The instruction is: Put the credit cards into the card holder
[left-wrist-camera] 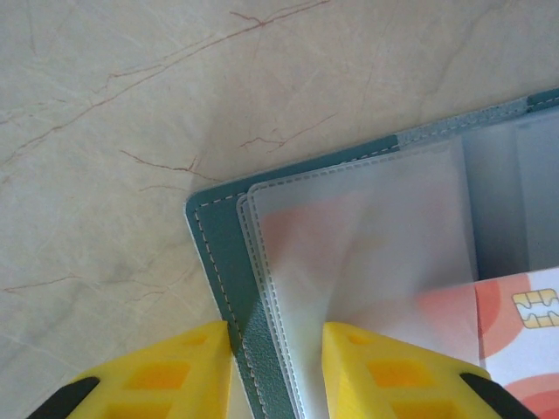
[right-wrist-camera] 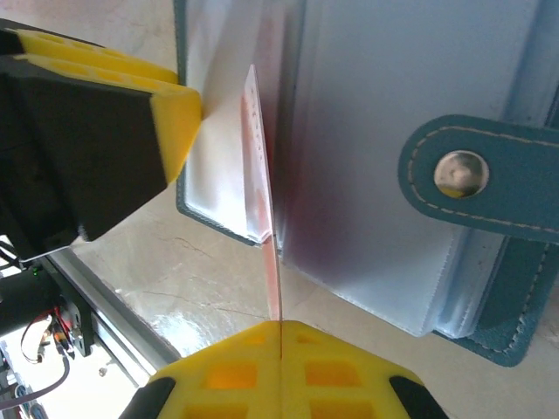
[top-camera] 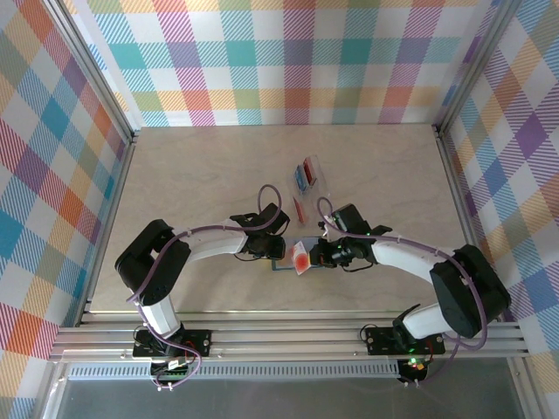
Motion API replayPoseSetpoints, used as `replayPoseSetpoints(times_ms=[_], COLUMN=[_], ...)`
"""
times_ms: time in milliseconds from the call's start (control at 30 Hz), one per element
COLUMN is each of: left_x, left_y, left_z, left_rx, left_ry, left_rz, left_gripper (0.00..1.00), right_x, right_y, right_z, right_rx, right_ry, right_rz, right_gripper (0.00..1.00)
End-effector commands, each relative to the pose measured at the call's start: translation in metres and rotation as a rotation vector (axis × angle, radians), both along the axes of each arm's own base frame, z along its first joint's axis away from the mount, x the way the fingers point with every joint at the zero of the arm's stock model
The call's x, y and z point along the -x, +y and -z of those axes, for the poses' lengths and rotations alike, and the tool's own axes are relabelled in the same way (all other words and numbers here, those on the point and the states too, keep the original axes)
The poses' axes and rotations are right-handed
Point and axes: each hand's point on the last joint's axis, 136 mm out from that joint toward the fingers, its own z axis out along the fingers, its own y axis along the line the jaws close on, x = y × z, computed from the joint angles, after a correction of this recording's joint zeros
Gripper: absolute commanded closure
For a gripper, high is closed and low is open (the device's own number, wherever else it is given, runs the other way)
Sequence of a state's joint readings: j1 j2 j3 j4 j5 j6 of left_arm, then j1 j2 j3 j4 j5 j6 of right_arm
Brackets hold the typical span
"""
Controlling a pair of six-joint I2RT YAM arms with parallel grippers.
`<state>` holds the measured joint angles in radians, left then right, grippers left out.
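Note:
The teal card holder (left-wrist-camera: 218,253) lies open on the table, its clear sleeves (left-wrist-camera: 367,236) facing up and its snap tab (right-wrist-camera: 461,173) at the right. My left gripper (left-wrist-camera: 278,349) has closed part-way on the holder's edge: one finger touches the teal cover and the other presses the creased sleeve. My right gripper (right-wrist-camera: 281,325) is shut on an orange-red credit card (right-wrist-camera: 272,279), seen edge-on, whose far end sits at the mouth of a sleeve. The card's chip end (left-wrist-camera: 515,332) lies over the sleeves. From above, both grippers (top-camera: 278,250) (top-camera: 313,256) meet at the holder (top-camera: 281,264).
A clear plastic case (top-camera: 307,175) with blue and red cards inside lies farther back. Between it and the grippers lies a loose red card (top-camera: 301,209). An aluminium rail (top-camera: 288,336) runs along the near table edge, and plaid walls close in the sides.

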<state>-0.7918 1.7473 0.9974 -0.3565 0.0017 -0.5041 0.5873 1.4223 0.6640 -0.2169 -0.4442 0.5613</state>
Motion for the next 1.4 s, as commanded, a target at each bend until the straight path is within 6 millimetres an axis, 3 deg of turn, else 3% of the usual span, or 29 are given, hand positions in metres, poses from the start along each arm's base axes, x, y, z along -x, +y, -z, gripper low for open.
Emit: replayPoseSetpoints(times_ms=[0,467,1367], left_x=[0.029,0.035,0.036], left_y=[0.018,0.018,0.011], left_z=[0.028,0.033,0.031], left_rx=[-0.085,-0.074,-0.047], left_ry=[0.099,0.121,0.128], left_rz=[0.015,0.019,0.022], left_gripper=[0.68,0.68,0.68], right_x=[-0.009,-0.029,-0.021], right_y=[-0.003,-0.007,0.027], right_z=[0.003,0.009,0.012], right_rx=[0.027,0.082,0.072], right_ry=[-0.022,-0.030,-0.062], right_rz=[0.013,0.118,0.128], right_gripper=[1.00,1.00,1.00])
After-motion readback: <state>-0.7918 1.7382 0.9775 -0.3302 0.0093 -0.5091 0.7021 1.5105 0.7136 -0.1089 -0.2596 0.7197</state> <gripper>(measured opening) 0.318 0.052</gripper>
